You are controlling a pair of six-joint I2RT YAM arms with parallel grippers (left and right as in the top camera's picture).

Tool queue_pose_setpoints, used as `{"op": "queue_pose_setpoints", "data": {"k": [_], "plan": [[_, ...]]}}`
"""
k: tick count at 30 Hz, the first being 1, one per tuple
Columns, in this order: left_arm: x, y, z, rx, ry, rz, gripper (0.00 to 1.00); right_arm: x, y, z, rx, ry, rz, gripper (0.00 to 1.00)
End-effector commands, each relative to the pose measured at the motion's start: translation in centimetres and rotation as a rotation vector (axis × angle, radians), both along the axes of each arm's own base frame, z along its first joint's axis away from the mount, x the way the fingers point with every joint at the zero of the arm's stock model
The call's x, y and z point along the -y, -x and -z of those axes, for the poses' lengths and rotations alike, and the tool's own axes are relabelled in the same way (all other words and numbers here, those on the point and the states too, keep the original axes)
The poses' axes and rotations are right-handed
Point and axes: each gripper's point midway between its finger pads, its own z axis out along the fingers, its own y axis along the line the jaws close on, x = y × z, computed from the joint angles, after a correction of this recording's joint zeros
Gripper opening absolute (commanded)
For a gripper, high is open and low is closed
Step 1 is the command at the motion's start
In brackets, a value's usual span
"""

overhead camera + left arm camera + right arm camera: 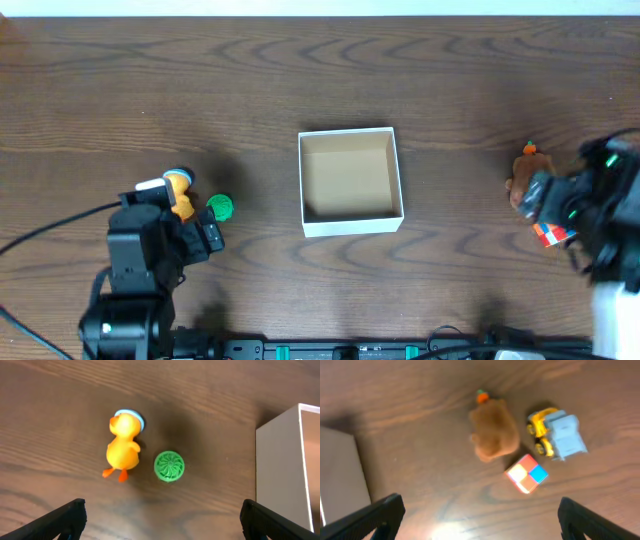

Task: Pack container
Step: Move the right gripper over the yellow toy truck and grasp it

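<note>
White cardboard container (350, 224), open face upward (square footprint)

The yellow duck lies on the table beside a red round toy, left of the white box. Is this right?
No. The round toy beside the yellow duck is green, not red; the left wrist view shows it. The rest is right.

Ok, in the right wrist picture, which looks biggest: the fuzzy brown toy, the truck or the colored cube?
1. Largest, too alike to rank: the fuzzy brown toy and the truck.
2. Smallest: the colored cube.
</note>
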Motion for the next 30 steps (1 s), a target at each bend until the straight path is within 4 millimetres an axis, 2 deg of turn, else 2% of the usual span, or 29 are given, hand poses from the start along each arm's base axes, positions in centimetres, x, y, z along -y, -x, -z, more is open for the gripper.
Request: {"op": "queue_pose_setpoints", "data": {"k": [1,4,7,9,12,14,17,20,30], "plan": [[-0.2,-0.1,-0.5,-0.016,0.011,-0.028,0.98,2.3,-1.3,-2.9,-0.005,0.004,0.018,0.99],[-0.2,0.1,-0.2,-0.031,0.011,-0.028,0.98,3.9,-2.6,-4.2,-0.001,0.070,-0.081,0.99],[-0.2,0.2,-0.1,-0.039,0.011,-0.028,0.98,6.2,-4.0,-3.9,-0.018,0.134,-0.124,0.99],[-0.2,0.2,-0.1,-0.038,0.011,-0.028,0.98,7.4,-5.4,-2.9,-0.031,0.167,-0.192,0.99],[-0.2,0.2,-0.1,-0.039,0.011,-0.028,0.98,6.7,-7.8,-0.6,-0.041,0.159,-0.425,0.99],[-0.2,0.2,0.0,-0.039,0.011,-0.028,0.98,7.7,-8.8,1.2,-0.080,0.159,-0.432,0.99],[-0.2,0.2,0.0,-0.040,0.011,-0.028,0.98,10.1,-8.6,4.2,-0.212,0.181,-0.372,0.99],[-0.2,0.2,0.0,-0.040,0.011,-0.028,0.98,11.5,-8.1,6.5,-0.288,0.159,-0.345,0.99],[-0.2,0.2,0.0,-0.040,0.011,-0.028,0.98,15.0,-7.5,11.0,-0.339,0.061,-0.274,0.99]]}}
